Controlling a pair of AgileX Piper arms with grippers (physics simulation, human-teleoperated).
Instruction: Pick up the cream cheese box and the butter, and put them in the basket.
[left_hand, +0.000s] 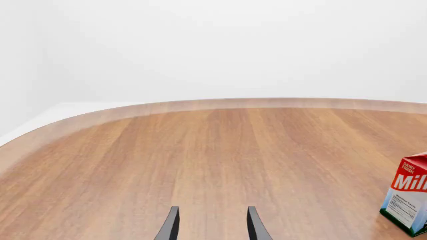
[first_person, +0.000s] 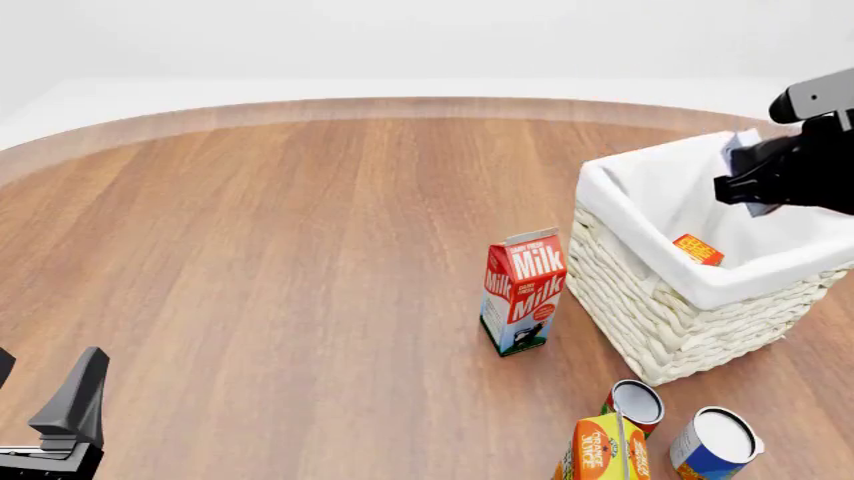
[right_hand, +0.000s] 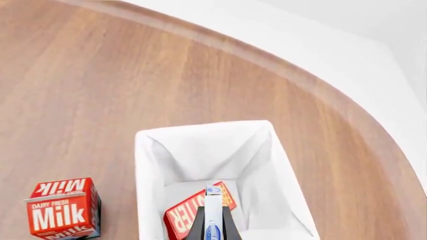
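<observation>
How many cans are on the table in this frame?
2. Both stand at the near right of the front view, just in front of the basket: one can next to the orange juice carton, the other can to its right. More could lie beyond the frame's lower edge.

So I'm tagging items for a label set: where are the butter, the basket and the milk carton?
butter (right_hand: 190, 212), right wrist view, red lettered face.
basket (first_person: 641, 310), front view, woven front wall.
milk carton (first_person: 537, 285), front view, red front panel.

my basket (first_person: 667, 310): whitish wicker, white cloth lining
my butter (right_hand: 193, 212): red-orange
milk carton (first_person: 522, 292): red and white
table (first_person: 267, 250): brown woodgrain
</observation>
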